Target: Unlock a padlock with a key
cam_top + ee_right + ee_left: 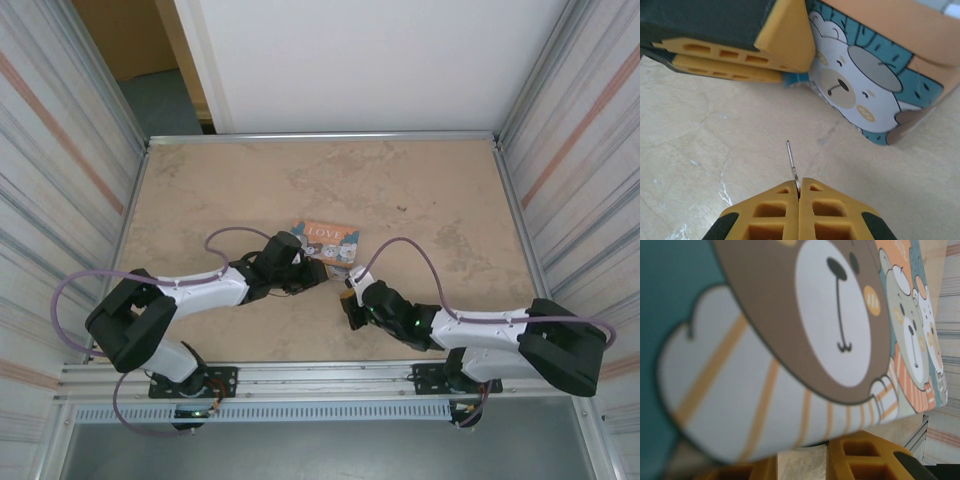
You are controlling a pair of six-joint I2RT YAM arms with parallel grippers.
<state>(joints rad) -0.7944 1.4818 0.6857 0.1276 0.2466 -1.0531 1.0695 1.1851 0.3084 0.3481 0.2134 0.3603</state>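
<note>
Beige marbled tabletop (420,190), corrugated walls (60,150) around. Right tool (798,184) pressed together on the key (791,160), blade poking forward toward the LOVE tin (865,85), not touching it. Left tool (320,270) sits against the tin's corner; I cannot tell whether its fingers (730,67) grip anything.

Top view: tin box (328,243) carried the word "LOVE" in pale capitals near its far edge; nothing else on it could be read. Left wrist view: a few pale marks at the tin's upper edge were cropped and blurred; unreadable.
</note>
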